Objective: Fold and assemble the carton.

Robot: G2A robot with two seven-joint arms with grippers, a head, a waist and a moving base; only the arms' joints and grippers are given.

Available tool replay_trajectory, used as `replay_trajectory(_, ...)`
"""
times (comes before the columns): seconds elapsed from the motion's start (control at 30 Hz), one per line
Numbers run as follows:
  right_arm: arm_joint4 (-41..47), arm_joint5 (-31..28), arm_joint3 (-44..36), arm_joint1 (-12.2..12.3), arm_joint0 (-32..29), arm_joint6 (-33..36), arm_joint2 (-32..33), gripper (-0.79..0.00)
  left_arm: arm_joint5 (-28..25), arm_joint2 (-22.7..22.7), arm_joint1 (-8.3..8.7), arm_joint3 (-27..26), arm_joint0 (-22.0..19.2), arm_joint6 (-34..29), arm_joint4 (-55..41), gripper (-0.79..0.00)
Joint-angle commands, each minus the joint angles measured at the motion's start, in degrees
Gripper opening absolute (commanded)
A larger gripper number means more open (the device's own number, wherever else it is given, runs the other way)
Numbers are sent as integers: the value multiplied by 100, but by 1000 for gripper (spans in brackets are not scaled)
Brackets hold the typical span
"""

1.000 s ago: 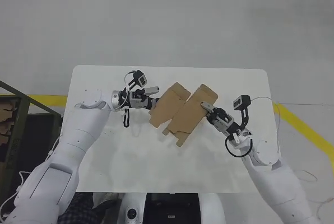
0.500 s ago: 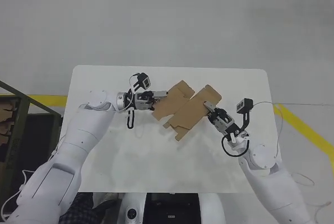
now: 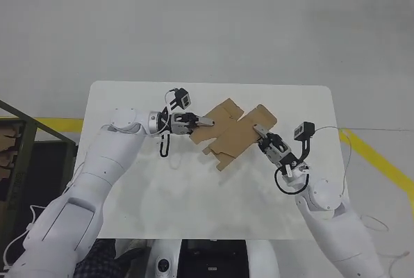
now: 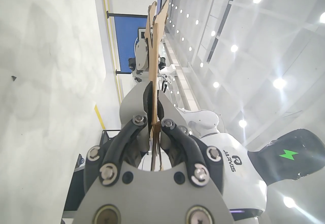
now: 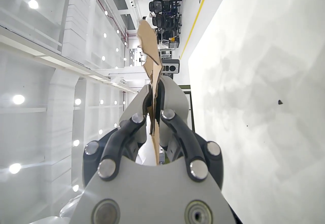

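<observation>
We have the flattened carton (image 3: 231, 128) in the upper centre of the top view, over the white worktop (image 3: 158, 201), spanning the gap between both arms. Left jaws are clamped on its edge toward frame left, right jaws clamped on its edge toward frame right. Both wrist views show the cardboard edge-on, pinched tight between the pads, with the flaps fanning out past them.
</observation>
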Motion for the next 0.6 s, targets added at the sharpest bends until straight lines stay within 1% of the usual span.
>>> replay_trajectory(0.0,40,-18,5,12,1,266,60,0,-27,-20,8,57,-44,-166,3,-785)
replay_trajectory(0.17,162,-217,130,63,29,1058,321,0,-33,-19,54,337,-272,-741,288,-785)
replay_trajectory(0.23,274,-282,259,85,57,1373,445,0,-63,41,64,401,-358,-804,417,-785)
replay_trajectory(0.37,195,-234,506,149,260,2367,597,0,-135,372,123,299,-491,-804,631,-785)
replay_trajectory(0.5,253,-241,850,204,538,3397,702,0,-230,731,251,159,-635,-804,530,-785)
replay_trajectory(0.57,61,-289,1003,227,659,3658,719,0,-231,868,330,63,-685,-804,340,-785)
